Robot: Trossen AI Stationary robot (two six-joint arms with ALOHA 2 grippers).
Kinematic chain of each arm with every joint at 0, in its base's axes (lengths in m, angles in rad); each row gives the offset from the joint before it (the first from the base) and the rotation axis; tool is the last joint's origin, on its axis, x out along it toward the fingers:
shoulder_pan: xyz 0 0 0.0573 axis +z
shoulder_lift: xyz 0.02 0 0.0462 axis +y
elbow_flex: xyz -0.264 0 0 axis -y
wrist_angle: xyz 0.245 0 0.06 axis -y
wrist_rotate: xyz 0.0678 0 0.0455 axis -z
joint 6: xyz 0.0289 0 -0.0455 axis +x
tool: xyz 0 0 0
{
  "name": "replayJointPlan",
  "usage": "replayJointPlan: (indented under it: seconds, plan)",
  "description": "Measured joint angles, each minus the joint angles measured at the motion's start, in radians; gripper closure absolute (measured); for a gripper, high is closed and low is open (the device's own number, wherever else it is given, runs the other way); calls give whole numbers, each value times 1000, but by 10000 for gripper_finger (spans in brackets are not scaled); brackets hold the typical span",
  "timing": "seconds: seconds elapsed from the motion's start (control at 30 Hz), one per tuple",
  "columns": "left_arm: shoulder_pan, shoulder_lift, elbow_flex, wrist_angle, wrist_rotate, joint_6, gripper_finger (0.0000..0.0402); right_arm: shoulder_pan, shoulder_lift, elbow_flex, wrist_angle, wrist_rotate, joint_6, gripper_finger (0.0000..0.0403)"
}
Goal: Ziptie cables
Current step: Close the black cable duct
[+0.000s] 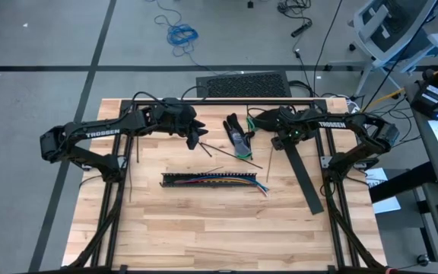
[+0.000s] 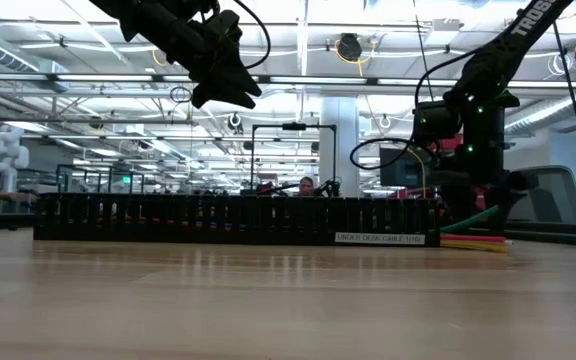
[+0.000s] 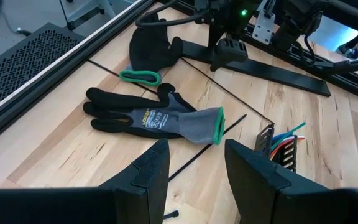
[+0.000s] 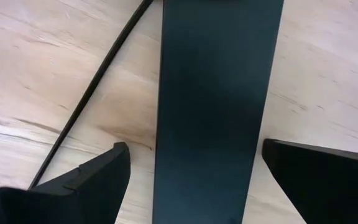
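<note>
The cables [image 1: 226,181] lie in a long black slotted rail [image 1: 175,180] at mid-table, and their coloured ends [image 3: 288,140] stick out of its right end. Several zipties lie loose on the wood, one [image 1: 251,161] behind the rail and one [image 4: 86,106] beside my right gripper. My left gripper [image 3: 196,155] hangs open above the table behind the rail, with nothing between its fingers. My right gripper [image 4: 194,148] points down, open. Its fingers stand on either side of a flat black strip [image 4: 216,93] without touching it.
Two black and grey gloves [image 3: 154,118] with green cuffs lie between the two grippers at the back. The flat black strip [image 1: 303,179] runs slanting toward the near right. A black frame edges the table's far side. Bare wood lies in front of the rail.
</note>
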Motion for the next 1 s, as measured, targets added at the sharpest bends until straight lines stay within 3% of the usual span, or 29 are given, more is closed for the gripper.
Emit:
replayJointPlan:
  seconds: [1.0]
  plan:
    - [0, 0, 0, 0, -1, 1, 251, 0, 1, 3, 3, 29, 86, 44]
